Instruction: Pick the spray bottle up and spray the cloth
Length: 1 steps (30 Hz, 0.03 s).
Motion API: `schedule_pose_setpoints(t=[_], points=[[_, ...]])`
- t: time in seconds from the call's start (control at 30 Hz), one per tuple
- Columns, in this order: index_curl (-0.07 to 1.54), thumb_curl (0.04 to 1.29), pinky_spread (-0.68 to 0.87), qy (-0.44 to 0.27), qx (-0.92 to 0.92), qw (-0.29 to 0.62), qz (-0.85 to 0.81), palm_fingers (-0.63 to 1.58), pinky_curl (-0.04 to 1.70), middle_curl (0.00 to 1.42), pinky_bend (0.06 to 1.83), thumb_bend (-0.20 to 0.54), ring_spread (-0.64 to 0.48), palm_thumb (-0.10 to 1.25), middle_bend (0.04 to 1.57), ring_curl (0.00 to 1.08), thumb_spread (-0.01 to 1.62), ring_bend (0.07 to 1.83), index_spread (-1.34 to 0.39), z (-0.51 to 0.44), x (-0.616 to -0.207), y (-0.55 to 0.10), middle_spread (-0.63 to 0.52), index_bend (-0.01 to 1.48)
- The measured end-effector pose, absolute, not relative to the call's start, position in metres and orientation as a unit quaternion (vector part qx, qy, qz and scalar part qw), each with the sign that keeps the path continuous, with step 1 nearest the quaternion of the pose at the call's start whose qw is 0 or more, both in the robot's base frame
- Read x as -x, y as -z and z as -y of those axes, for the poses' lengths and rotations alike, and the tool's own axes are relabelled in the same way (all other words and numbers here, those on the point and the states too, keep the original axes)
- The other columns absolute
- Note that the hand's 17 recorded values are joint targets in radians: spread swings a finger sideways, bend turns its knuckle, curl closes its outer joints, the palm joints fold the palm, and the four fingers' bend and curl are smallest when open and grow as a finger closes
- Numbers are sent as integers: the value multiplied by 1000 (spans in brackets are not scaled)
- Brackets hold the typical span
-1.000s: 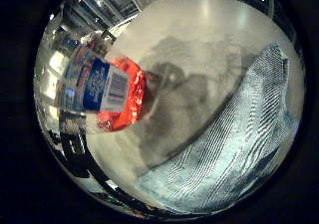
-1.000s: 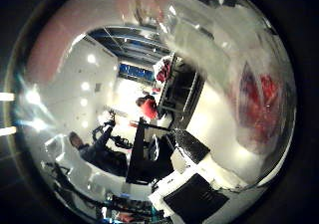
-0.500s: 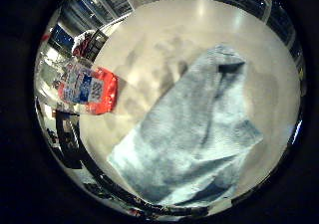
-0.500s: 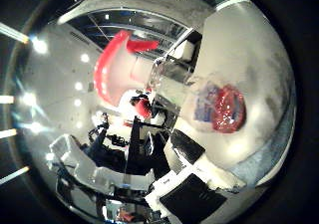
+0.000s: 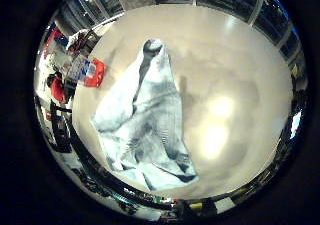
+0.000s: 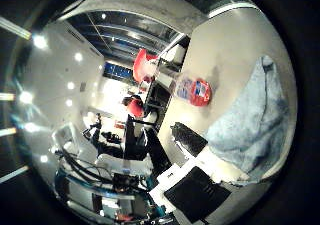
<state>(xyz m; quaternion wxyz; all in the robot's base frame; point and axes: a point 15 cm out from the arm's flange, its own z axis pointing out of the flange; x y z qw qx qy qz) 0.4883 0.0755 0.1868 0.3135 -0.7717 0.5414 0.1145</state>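
The spray bottle has a clear body, a printed label, a red base and a red trigger head. It rests on the pale table near one edge, away from the palm. The little finger side view shows it small at the table's edge. The grey-blue cloth lies crumpled and spread on the table beside the bottle, a short gap between them. It also shows in the thumb side view.
Much of the table top beyond the cloth is bare and shiny. A black-padded finger of the robot's own hand shows in front of the table's edge near the cloth. Past the edge are desks, screens and chairs under ceiling lights.
The palm has drawn back from the bottle and the table. The bottle filled much of the views a second ago and is now small. The whole cloth has come into view.
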Motion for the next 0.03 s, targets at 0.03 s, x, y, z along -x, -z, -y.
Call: schedule_pose_setpoints(t=[0.03], points=[[314, 317, 382, -117, 770, 312, -544, 145, 332, 303, 343, -25, 44, 644, 181, 245, 1013, 274, -432, -73, -480, -187, -6, 182]])
